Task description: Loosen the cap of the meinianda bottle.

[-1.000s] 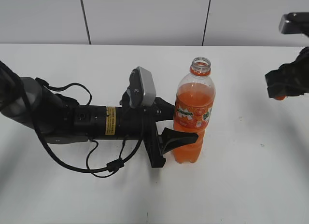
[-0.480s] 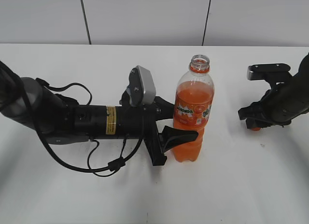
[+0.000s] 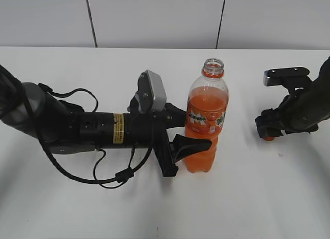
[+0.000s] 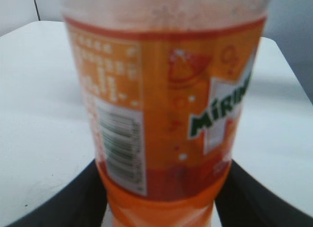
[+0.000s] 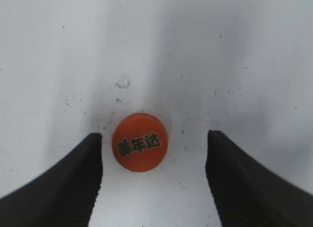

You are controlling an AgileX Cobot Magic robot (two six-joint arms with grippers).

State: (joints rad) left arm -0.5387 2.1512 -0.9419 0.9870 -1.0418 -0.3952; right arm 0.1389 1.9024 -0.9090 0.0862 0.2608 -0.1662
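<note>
The meinianda bottle [image 3: 207, 119] is standing upright on the white counter [image 3: 247, 198], a little right of the scene's middle. Its neck is showing open at the top, with only the orange ring around it, and orange drink is filling most of the body. The left end effector [image 3: 198, 130] is reaching in from the left with its arm lying low along the counter, and it is clenching the bottle at the lower body, just beneath the label band; one dark finger is wrapping the near side while the other is sitting on the far side. In the left wrist view the bottle [image 4: 164, 104] is filling the picture, its label and barcode facing the camera, and the dark fingers [image 4: 254, 200] are pressing in on both flanks of the orange base.

The cap [image 5: 140, 142] is lying flat on the counter well to the right of the bottle, lettering facing up. The right end effector [image 5: 154, 178] is hanging directly over it in a released state, its two ribbed fingers spread apart. The cap is sitting between them, close to the left finger in that picture and clearly apart from the other. In the exterior view the right end effector [image 3: 268, 130] is sitting low over the counter at the right edge, with a sliver of the orange cap [image 3: 268, 138] peeking out beneath it.
</note>
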